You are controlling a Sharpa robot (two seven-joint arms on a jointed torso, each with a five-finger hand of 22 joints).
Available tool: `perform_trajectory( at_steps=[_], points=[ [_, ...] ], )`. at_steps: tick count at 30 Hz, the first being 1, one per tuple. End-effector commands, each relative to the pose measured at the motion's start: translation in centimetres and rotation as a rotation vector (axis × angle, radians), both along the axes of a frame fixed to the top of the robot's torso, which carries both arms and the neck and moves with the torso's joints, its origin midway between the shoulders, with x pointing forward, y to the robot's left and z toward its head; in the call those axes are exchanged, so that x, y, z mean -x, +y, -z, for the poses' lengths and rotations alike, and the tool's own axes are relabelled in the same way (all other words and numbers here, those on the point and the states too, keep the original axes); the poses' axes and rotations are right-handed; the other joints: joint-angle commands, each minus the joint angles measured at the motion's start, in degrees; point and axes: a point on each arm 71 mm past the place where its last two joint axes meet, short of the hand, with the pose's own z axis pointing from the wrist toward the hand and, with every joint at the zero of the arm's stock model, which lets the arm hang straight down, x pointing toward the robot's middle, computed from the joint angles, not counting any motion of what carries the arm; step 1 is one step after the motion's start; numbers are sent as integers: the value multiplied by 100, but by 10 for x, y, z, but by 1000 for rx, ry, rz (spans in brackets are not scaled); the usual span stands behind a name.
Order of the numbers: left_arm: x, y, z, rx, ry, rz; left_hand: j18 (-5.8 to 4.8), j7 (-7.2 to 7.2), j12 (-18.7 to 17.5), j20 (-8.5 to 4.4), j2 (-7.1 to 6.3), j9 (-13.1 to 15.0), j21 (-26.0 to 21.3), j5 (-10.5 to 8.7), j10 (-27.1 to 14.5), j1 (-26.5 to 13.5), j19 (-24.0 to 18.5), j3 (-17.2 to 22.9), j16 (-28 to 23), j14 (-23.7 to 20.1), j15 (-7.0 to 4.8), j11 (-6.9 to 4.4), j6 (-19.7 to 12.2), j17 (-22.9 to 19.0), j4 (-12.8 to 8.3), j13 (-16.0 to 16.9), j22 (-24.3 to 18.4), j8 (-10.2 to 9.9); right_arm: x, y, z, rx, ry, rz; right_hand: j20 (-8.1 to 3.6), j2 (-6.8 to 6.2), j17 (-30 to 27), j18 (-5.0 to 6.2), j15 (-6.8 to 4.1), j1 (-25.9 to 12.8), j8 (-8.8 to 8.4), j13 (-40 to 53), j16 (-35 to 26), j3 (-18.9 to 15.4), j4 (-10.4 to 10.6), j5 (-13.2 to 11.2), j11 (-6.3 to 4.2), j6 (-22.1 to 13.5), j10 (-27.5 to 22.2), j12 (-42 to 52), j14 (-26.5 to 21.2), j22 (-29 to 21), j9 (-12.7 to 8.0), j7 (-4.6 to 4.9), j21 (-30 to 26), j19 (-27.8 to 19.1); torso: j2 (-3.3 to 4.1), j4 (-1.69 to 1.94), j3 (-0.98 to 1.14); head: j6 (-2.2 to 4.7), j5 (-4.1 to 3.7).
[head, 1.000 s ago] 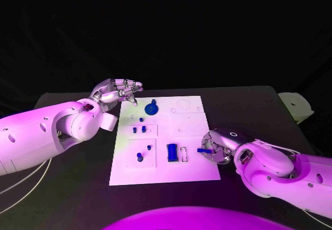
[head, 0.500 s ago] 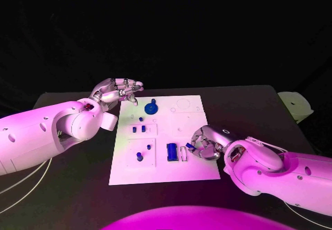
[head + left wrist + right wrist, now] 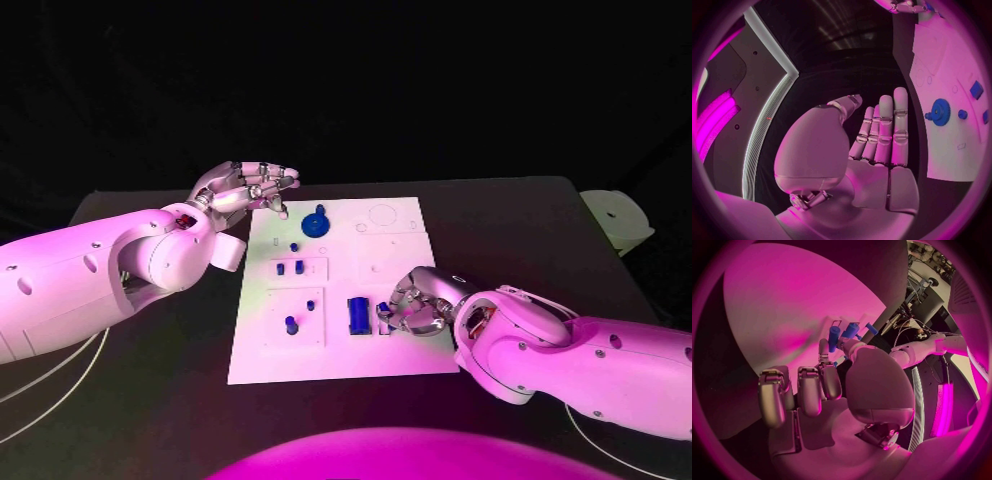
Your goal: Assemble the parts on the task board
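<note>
Blue part [image 3: 385,307] is pinched in the right hand [image 3: 414,302] fingers, right over the slot beside the bigger blue block [image 3: 358,316] on the task board [image 3: 411,350]. If it goes in tilted it'll probably jam or pop loose. Left hand [image 3: 245,188] hovers at the board's far corner, fingers curled on nothing.

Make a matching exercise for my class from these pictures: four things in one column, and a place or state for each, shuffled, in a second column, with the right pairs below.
Things
1. left hand
2. right hand
3. gear
4. block

Places or states
A. lies on the board's near half, beside the right hand
B. holds nothing, off the board's far left corner
C. lies on the board's far part
D. holds a small blue part over the board

Pairs: 1-B, 2-D, 3-C, 4-A
</note>
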Motion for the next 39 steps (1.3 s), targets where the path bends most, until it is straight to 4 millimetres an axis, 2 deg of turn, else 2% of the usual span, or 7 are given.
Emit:
perform_trajectory(
  at_steps=[1,16,28,29,30,31,39],
  points=[
    [1,-3,-1,14,-2,18,88,137,32,4,32,7,-22,24,-40,40,-26,-2,23,-57,2,-11,-44,-5,-31,7,-9,31,2,1,6,12,69,-9,-49,19,669,-81,-41,-84,10,649,23,9,41,-46,-48,45,98,35,440,1509,1,8,25,599,2,5,-1,-16,1],
    [1,-2,-1,13,1,19,87,140,40,4,33,8,-25,23,-48,40,-24,-4,25,-61,4,-9,-47,-7,-31,5,-12,38,0,6,10,19,85,-14,-56,15,658,-81,-51,-145,36,638,18,-6,61,-91,-59,73,93,16,437,1509,19,-2,25,599,-3,0,-3,-30,10],
    [1,-1,-1,12,2,19,86,141,45,4,35,8,-27,22,-52,36,-23,-5,26,-62,5,-8,-48,-9,-28,4,-13,42,-2,5,8,12,47,-8,-65,121,650,-81,-56,-846,99,653,10,-257,194,-912,-63,85,104,20,436,1509,77,-10,25,599,1,4,3,-15,13],
    [1,-1,-1,12,2,18,86,141,45,4,35,8,-27,22,-52,36,-23,-5,26,-62,5,-8,-48,-9,-28,4,-13,42,-2,5,7,13,46,-9,-68,99,650,-81,-62,-931,109,650,9,-337,182,-718,-68,82,102,12,435,1509,87,-16,25,599,-1,4,2,-18,11],
    [1,-1,-1,12,2,18,86,141,45,4,35,8,-27,22,-52,36,-23,-5,26,-62,5,-8,-48,-9,-28,4,-13,42,-2,5,7,13,45,-10,-77,57,653,-81,-68,-986,118,652,10,-453,178,-313,-73,72,101,10,435,1509,102,-22,25,599,-2,3,2,-19,12],
    [1,-1,-1,12,3,18,86,141,45,4,35,8,-27,22,-52,36,-23,-5,26,-62,5,-8,-48,-9,-28,4,-13,42,-1,5,7,13,45,-11,-79,50,654,-81,-69,-996,121,656,10,-494,178,-247,-75,69,104,15,436,1509,106,-23,25,599,-2,3,2,-19,12],
    [1,-1,-1,12,3,18,85,142,47,4,38,8,-29,22,-54,32,-23,-6,26,-63,6,-7,-49,-9,-24,4,-14,44,-1,3,5,7,27,-7,-79,24,654,-81,-69,-1015,124,655,10,-554,181,-240,-74,65,102,11,436,1509,110,-22,25,599,2,-2,5,-25,12]
  ],
)
